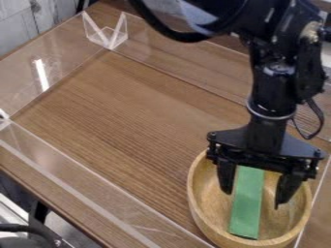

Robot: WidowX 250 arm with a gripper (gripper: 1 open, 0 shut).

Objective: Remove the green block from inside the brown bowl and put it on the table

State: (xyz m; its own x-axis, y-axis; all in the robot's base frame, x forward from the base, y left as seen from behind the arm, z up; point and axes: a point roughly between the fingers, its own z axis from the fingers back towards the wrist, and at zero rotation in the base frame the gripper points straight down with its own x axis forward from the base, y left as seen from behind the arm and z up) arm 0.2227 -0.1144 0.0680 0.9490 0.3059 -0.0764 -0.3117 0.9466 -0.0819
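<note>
Poised to grasp the green block [246, 215].
Fingers [226, 178] spread wide, apparently holding nothing; next, probably lower and close around it.

One robot arm with one gripper [256, 182] reaches in over one wooden bowl [207, 208], and one green block [246, 205] lies inside that bowl. There is one table [123, 121] under them, and several clear acrylic pieces show, one near the far left corner. Counted by kind, that makes one arm, one gripper, one bowl, one block, one table and several acrylic pieces
</note>
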